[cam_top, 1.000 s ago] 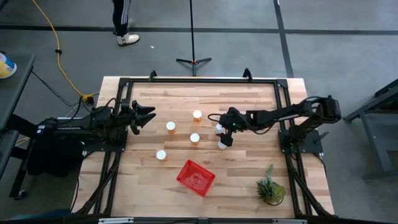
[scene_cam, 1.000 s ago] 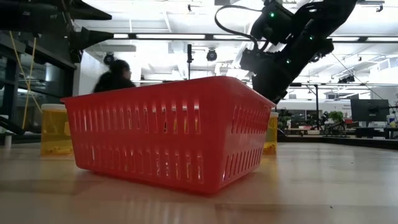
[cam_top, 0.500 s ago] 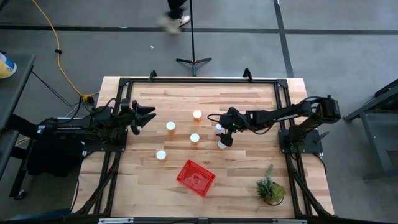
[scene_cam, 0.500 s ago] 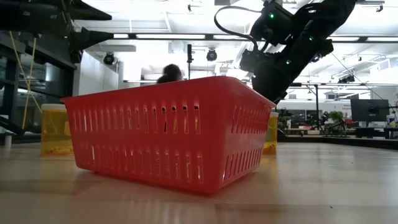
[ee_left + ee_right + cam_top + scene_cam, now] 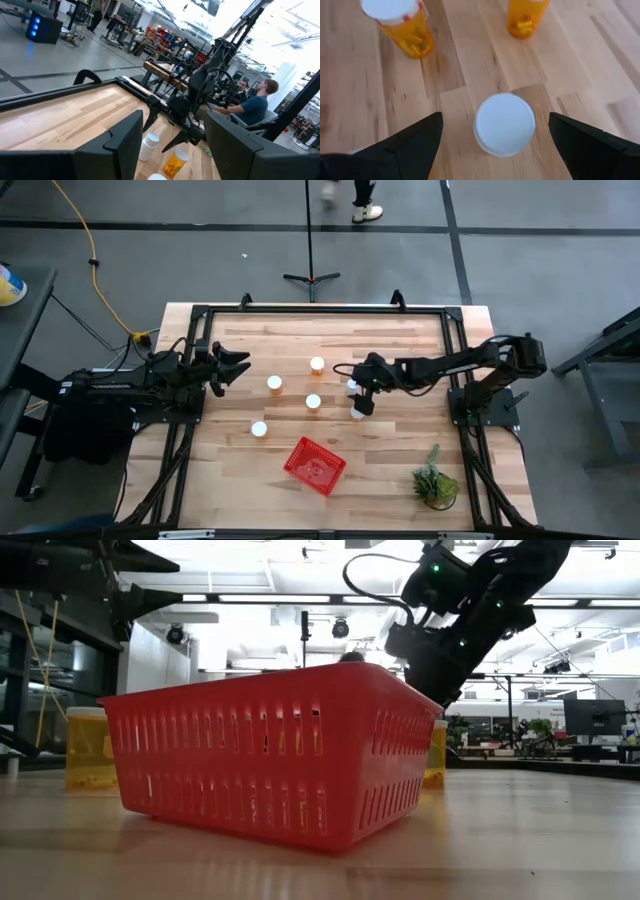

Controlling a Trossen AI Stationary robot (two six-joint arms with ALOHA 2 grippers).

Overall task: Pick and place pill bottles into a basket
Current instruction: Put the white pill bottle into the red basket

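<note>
Six pill bottles with white caps stand upright on the wooden table. In the high view four stand apart at mid-table [image 5: 317, 364], [image 5: 274, 384], [image 5: 313, 402], [image 5: 259, 429], and two stand by my right gripper [image 5: 357, 394]. That gripper slants down, open, over one bottle [image 5: 505, 123], its fingers [image 5: 415, 142] on either side of the cap and clear of it. The second nearby bottle [image 5: 357, 412] stands just beside it. The red mesh basket [image 5: 315, 465] sits toward the near edge. My left gripper [image 5: 238, 364] hovers open at the table's left, pointing level.
A green potted plant [image 5: 435, 482] stands at the near right corner. A black frame [image 5: 320, 310] borders the table's far and side edges. The low view looks past the basket [image 5: 260, 765] to bottles behind it [image 5: 90, 745]. A person [image 5: 257, 100] sits beyond the table.
Both arms and all the bottles have kept still. A person on the floor beyond the far edge has walked toward the right.
</note>
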